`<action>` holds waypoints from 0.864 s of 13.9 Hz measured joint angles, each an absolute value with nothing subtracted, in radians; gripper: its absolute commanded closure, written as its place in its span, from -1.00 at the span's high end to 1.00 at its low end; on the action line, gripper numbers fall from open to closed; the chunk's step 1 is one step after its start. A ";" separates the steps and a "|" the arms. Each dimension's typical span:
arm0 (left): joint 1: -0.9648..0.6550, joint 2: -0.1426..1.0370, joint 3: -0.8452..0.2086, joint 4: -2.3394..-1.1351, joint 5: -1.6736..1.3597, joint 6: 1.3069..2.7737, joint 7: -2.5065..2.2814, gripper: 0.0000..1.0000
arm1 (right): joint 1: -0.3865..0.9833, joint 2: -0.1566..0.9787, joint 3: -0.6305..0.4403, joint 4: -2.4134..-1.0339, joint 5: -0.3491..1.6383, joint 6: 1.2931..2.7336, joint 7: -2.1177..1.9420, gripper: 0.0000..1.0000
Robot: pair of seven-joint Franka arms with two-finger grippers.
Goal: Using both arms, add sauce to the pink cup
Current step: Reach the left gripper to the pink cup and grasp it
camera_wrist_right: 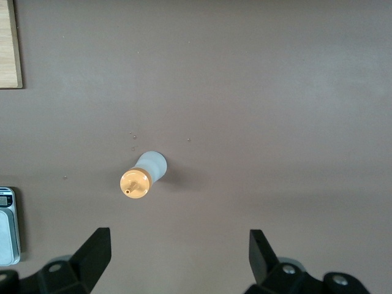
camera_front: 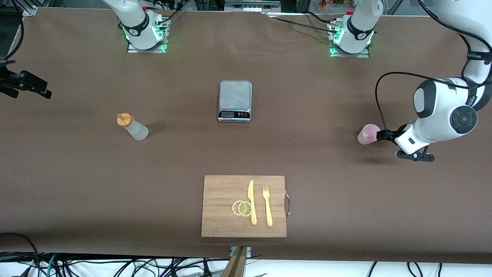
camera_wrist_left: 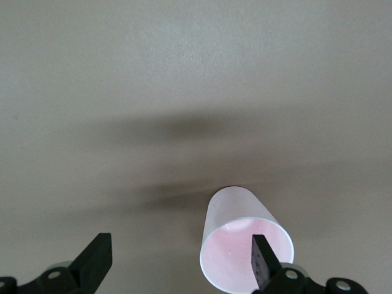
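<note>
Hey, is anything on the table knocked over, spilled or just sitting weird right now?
Nothing stands out. The sauce bottle and pink cup stand upright, no spill visible. The open left gripper is at the cup; the open right gripper hangs above the bottle.

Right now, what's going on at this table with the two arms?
The left gripper is open at the pink cup, one finger over its mouth, not yet gripping. The right gripper hangs open above the sauce, which stands untouched toward the right arm's end. No sauce is in the cup yet.
</note>
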State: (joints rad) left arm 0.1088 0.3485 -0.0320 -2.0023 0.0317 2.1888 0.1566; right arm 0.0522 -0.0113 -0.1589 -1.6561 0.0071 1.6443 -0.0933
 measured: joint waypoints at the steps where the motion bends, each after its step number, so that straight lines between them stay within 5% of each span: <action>1: 0.109 0.349 -0.029 -2.025 0.032 2.213 0.157 1.00 | 0.052 -0.011 -0.159 -1.656 0.007 1.644 -0.093 1.00; 7: 0.109 0.348 -0.019 -2.115 0.032 2.317 0.157 0.86 | 0.052 -0.011 -0.159 -1.656 0.007 1.644 -0.094 1.00; 12: 0.108 0.347 -0.017 -2.135 0.032 2.332 0.157 -0.11 | 0.052 -0.011 -0.159 -1.656 0.007 1.644 -0.094 1.00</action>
State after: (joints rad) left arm 0.1079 0.3472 -0.0166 -2.1352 0.0318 2.3320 0.1565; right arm 0.0523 -0.0113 -0.1589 -1.6562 0.0074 1.6443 -0.0939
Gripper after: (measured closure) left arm 0.286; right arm 0.000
